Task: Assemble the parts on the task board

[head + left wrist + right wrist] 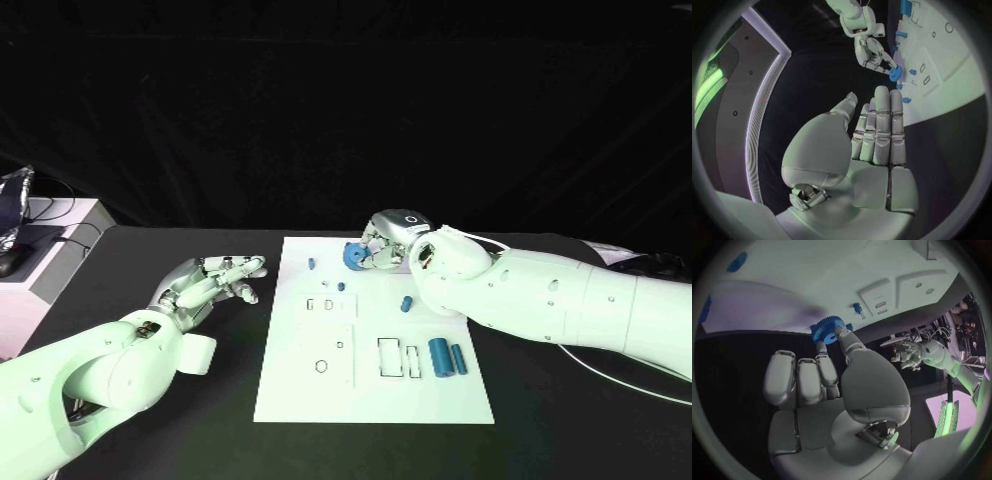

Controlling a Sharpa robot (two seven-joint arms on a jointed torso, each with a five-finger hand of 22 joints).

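Head view: a blue gear (353,256) is being held at the far edge of the board (296,385), pinched between thumb and fingers of the right hand (387,244). In the right wrist view the gear (827,330) is being gripped at the fingertips, with the remaining fingers (798,377) lying loosely together below it. Whether the gear is touching the board or is just above it cannot be told.

Other parts are lying on the board: two cylinders (447,357) side by side near the right edge, a small piece (407,302) between them and the gear, and a small peg (310,264) near the far left corner.

The step in hand is judged to be the carrying of the gear to its seat. A peg or recess must be found for it next, and the gear must be lowered level and square.

The left hand (214,283) is being held just off the board's left edge, holding nothing, its fingers (881,131) straight and pressed side by side.
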